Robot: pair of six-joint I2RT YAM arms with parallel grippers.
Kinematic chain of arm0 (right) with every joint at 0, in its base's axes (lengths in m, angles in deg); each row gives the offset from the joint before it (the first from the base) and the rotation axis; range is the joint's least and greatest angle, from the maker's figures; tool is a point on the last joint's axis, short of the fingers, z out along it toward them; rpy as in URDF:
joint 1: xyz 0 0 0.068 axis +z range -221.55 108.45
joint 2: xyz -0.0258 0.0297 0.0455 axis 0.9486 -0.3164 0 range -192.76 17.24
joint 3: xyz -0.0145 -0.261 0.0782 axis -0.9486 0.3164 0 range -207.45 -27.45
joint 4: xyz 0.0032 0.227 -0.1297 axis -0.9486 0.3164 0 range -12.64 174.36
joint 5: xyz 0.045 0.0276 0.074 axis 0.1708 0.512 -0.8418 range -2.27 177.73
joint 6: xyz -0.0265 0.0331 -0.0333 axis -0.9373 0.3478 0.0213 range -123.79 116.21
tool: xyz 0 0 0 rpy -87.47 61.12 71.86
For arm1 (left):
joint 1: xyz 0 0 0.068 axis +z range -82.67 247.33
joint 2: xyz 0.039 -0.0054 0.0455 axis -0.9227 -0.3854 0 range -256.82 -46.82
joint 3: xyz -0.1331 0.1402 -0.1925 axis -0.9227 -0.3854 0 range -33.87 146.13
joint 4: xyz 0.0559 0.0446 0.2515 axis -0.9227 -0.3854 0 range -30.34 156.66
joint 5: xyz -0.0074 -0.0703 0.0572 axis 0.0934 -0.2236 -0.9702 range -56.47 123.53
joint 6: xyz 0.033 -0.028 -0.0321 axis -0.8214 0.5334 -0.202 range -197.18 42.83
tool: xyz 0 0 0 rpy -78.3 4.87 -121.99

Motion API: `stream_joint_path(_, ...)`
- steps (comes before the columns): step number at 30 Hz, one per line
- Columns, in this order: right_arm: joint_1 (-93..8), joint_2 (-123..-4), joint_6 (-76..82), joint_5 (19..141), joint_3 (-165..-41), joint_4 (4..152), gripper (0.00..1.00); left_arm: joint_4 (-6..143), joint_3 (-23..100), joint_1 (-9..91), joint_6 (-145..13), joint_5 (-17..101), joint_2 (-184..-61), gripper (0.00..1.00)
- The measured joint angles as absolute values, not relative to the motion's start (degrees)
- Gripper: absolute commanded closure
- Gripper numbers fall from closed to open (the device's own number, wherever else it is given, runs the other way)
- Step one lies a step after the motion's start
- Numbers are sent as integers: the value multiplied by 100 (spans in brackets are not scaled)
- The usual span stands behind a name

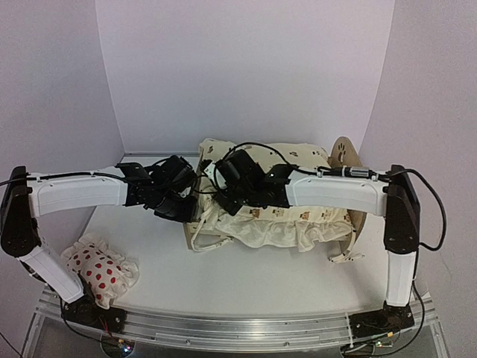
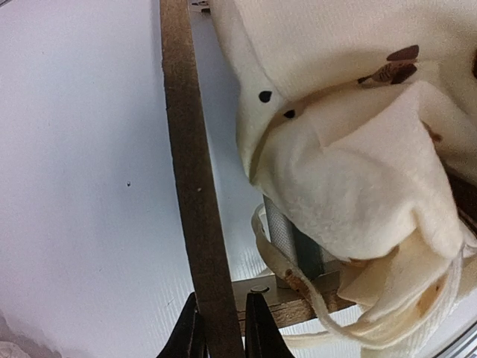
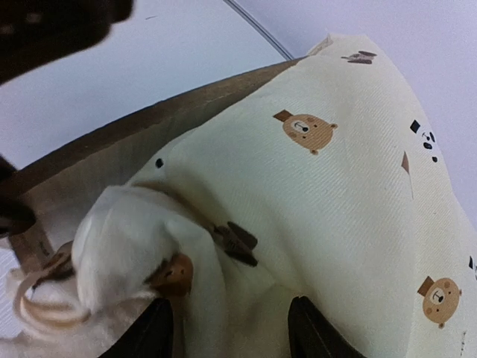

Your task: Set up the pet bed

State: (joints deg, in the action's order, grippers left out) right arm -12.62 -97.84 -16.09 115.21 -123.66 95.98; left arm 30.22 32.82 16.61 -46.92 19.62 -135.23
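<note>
A white table [image 1: 261,276] with a smooth, matte top fills the middle of the view, backed by pale walls. Toward its far right side stands a light-wood pet bed [image 1: 344,153], its rounded headboard with a paw-print mark at the right end. A cream cushion [image 1: 298,224] covers the bed, and its ties [image 1: 205,242] trail onto the table in front. Well apart, at the near left corner, lies a small white pillow [image 1: 97,268] with red spots.

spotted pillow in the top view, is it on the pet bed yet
No, the spotted pillow lies on the table at its near left corner, well apart from the pet bed.
</note>
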Motion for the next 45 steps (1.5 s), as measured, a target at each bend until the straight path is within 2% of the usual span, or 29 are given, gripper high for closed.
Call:
stream_joint_path(6, -1236, -8862, -1202, 10622, -11596, 9645, 43, 2940, 3471, 1670, -4683, 1870, -13688, 100)
stream_joint_path(12, -1032, -7856, -1046, 9243, -10170, 9284, 48, 2899, 3605, 1676, -4678, 1826, -13800, 100)
stream_joint_path(19, -648, -7773, -674, 8583, -8429, 7914, 58, 2851, 3638, 1676, -4661, 1826, -13810, 100)
stream_joint_path(27, -654, -8720, -272, 9530, -7469, 5339, 59, 2709, 3737, 1677, -4577, 1851, -13852, 100)
stream_joint_path(36, -654, -10206, -275, 11053, -7258, 2826, 57, 2602, 3811, 1676, -4556, 1894, -13852, 100)
stream_joint_path(45, -654, -10883, -528, 12112, -7450, 1642, 55, 2523, 3855, 1676, -4558, 1920, -13852, 100)
